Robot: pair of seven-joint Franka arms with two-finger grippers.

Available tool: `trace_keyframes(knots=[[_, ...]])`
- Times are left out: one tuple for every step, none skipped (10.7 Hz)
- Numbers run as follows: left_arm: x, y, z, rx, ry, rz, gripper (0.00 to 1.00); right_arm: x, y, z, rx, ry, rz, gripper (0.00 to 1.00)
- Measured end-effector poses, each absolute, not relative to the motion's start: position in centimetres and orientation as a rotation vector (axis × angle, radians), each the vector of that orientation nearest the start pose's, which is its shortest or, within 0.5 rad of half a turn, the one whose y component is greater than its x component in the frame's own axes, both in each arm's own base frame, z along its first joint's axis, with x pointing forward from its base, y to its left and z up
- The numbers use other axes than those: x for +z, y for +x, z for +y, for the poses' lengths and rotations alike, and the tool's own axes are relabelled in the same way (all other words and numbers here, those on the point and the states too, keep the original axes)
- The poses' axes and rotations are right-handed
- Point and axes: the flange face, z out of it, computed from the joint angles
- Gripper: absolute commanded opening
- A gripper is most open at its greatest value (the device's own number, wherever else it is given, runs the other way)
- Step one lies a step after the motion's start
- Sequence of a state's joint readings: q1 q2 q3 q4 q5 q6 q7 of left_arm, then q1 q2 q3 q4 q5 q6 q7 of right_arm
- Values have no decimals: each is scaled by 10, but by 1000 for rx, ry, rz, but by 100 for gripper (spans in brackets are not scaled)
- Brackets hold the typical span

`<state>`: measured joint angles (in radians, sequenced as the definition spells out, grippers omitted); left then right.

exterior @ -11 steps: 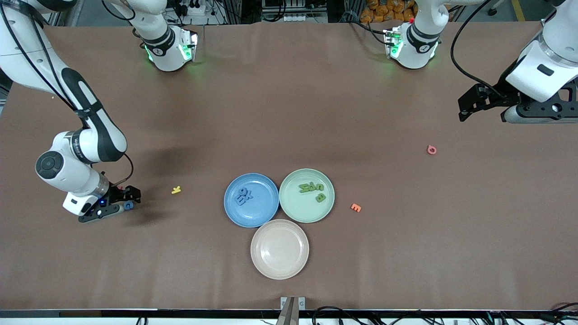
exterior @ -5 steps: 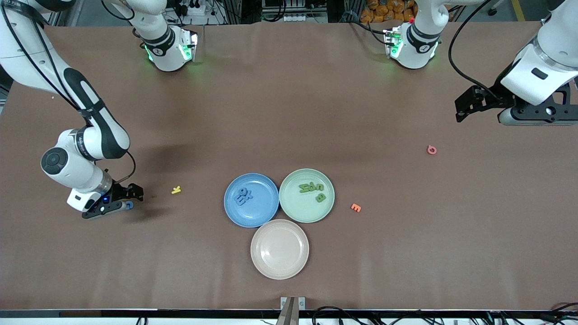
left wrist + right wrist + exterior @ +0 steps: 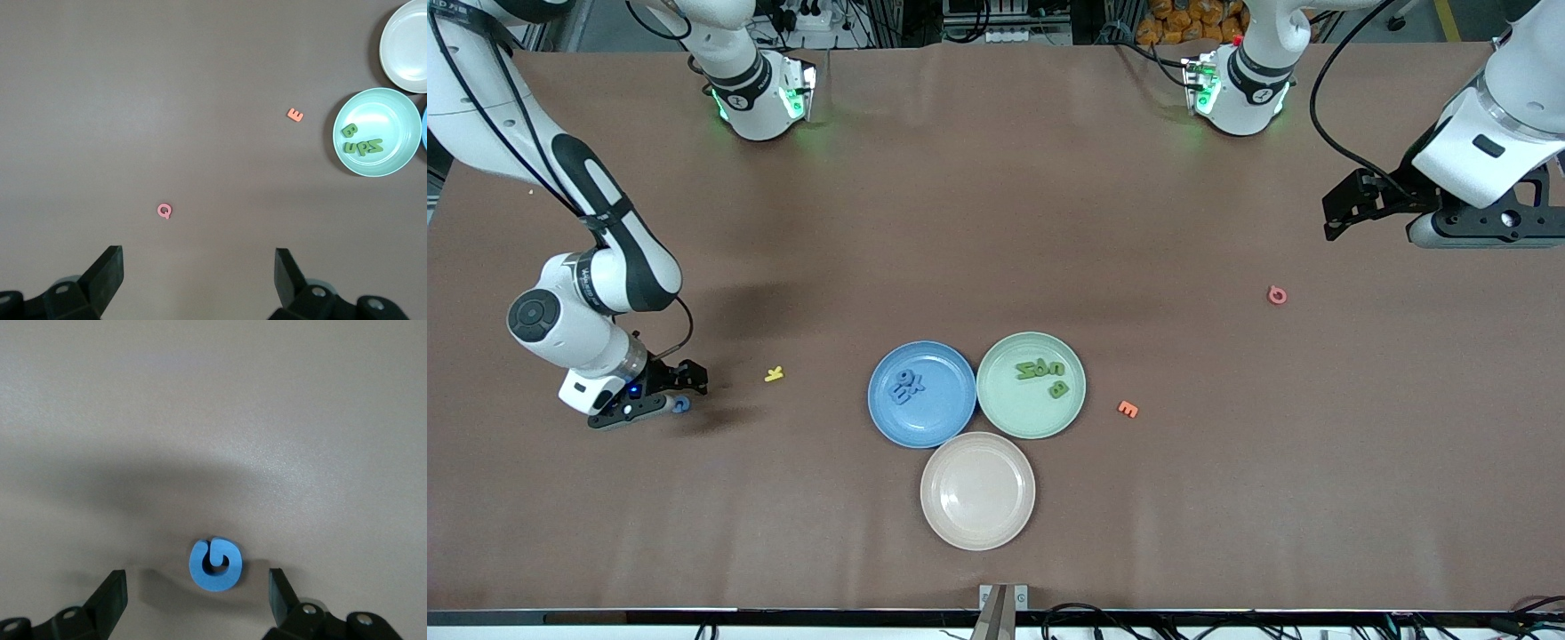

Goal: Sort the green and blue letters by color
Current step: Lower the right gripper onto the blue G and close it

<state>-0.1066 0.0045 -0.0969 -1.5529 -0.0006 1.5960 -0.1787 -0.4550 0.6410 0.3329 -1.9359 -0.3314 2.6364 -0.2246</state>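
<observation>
A light blue letter G (image 3: 682, 404) lies flat on the table toward the right arm's end. My right gripper (image 3: 679, 396) is low over it and open. In the right wrist view the G (image 3: 215, 564) lies just ahead of the gap of the right gripper (image 3: 197, 595), touching neither finger. The blue plate (image 3: 953, 357) holds three blue letters (image 3: 907, 386). The green plate (image 3: 996, 411) holds the green letters (image 3: 1040, 370); they also show in the left wrist view (image 3: 361, 144). My left gripper (image 3: 1344, 212) waits open and empty, high over the table's left-arm end (image 3: 199, 268).
An empty beige plate (image 3: 977, 491) touches both plates, nearer the front camera. A yellow letter (image 3: 774, 374) lies between the G and the blue plate. An orange E (image 3: 1128, 409) lies beside the green plate. A pink letter (image 3: 1277, 295) lies below my left gripper.
My right wrist has shifted slightly over the blue G, which stays on the table. My left gripper has held still.
</observation>
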Motion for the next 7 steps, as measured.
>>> trace_keyframes(knots=[[632, 548, -113, -57, -3149, 39, 100, 175, 624, -77, -178, -3100, -489, 23], [632, 548, -113, -55, -3149, 39, 100, 175, 624, -77, -177, -3100, -489, 12], [631, 548, -113, -54, -3149, 39, 100, 175, 624, -77, -176, -3100, -489, 7], [631, 548, -113, -53, -3149, 39, 100, 175, 623, -77, -175, -3100, -489, 4], [631, 548, -113, -53, -3149, 39, 100, 175, 623, -78, -176, -3100, -489, 4], [631, 548, -113, -53, -3149, 39, 100, 175, 623, -78, -176, -3100, -488, 4], [631, 548, -113, -53, -3149, 39, 100, 175, 623, -78, -176, -3100, -488, 0]])
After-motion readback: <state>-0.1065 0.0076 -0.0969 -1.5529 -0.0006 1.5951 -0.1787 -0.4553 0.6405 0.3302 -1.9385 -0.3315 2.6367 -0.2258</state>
